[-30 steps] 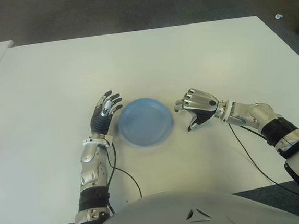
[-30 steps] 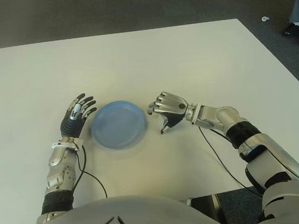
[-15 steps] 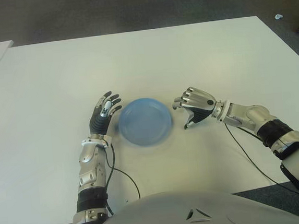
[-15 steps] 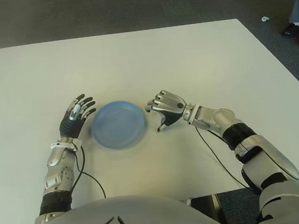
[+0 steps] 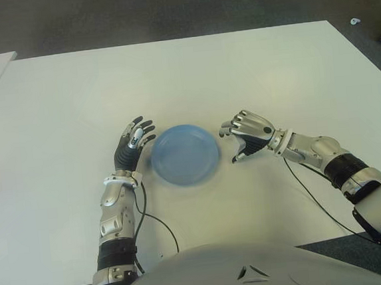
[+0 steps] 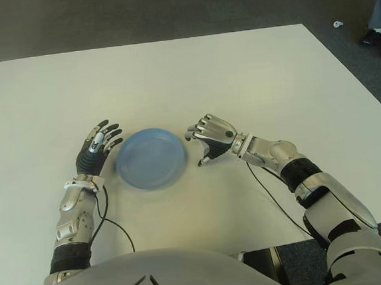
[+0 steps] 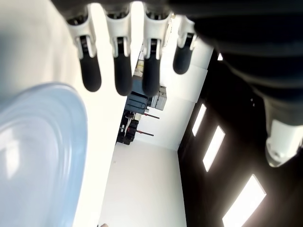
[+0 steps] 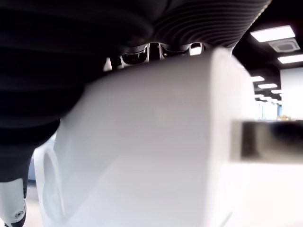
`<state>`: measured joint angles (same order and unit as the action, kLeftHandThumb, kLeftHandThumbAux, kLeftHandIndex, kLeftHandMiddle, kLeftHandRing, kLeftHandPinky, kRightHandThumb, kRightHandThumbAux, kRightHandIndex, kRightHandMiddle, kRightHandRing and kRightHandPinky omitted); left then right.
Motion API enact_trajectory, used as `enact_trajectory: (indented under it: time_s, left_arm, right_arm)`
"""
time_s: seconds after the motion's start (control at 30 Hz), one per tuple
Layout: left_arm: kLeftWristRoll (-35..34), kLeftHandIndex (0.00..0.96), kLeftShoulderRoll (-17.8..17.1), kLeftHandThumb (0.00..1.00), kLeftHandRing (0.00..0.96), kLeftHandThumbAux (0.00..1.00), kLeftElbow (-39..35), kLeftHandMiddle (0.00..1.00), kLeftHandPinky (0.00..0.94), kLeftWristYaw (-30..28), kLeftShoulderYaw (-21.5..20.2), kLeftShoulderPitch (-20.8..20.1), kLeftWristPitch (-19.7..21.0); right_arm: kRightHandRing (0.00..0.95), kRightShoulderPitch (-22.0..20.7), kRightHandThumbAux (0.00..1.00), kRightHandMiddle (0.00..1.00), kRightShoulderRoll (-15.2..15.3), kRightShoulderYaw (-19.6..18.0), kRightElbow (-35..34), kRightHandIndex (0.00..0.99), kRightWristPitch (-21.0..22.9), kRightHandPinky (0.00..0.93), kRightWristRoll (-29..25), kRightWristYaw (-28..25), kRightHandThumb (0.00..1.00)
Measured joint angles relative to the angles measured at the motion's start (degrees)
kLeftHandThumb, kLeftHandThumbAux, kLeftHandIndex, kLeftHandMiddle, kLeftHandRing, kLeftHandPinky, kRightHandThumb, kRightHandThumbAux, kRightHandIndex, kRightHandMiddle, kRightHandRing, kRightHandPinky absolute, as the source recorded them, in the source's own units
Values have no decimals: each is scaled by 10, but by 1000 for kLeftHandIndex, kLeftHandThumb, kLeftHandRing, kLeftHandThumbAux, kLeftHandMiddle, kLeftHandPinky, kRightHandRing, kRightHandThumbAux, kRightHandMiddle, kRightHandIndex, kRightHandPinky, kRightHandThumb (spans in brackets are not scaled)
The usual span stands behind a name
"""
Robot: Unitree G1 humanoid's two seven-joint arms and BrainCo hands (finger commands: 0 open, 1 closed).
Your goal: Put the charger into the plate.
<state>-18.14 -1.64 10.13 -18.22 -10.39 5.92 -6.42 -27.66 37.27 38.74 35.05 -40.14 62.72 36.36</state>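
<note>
the right hand [image 5: 246,134] is clutching the white charger [image 8: 156,142] just beside the blue plate [image 5: 185,154], ready to drop it in; the left hand [image 5: 132,145] is held spread above the table beside the plate's other side.

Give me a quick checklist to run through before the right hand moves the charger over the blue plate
1. Charger held: ok. The right wrist view shows the white charger close against the palm, with the right hand curled over it.
2. Hand over the plate: not ok. The right hand shows just to the right of the blue plate, not above it.
3. Plate free to receive: ok. Nothing lies in it.
4. Left hand out of the way: ok. The left hand is open, beside the plate's left rim, holding nothing.
5. Path clear: ok. Only bare white table shows between hand and plate.
6. Grip firmness: cannot tell.
</note>
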Motion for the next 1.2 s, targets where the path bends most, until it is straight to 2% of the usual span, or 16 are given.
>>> enact_trajectory:
  time_s: [0.13,0.3,0.47,0.87,1.2]
  left_arm:
    - [0,186,0,0,279,566,0,273,296,0,-1,0,0]
    - [0,183,0,0,276,573,1,269,295,0,-1,0,0]
    - [1,177,0,0,274,580,1,263,293,1,-1,0,0]
    - [1,193,0,0,290,584,1,280,314,1,-1,0,0]
    - [1,186,0,0,283,583,1,270,303,1,0,0,0]
  right_arm:
    - [872,4,674,552,-5,-5,2,408,6,872,-2,11,858]
    - [869,18,674,549,-18,-21,7,407,6,873,-35,8,857]
    - [866,34,676,542,-29,-44,7,401,12,872,-74,-18,855]
    - [867,66,679,536,-30,-109,3,395,25,870,-156,-87,854]
    - [860,81,681,532,-40,-146,12,391,15,867,-208,-103,852]
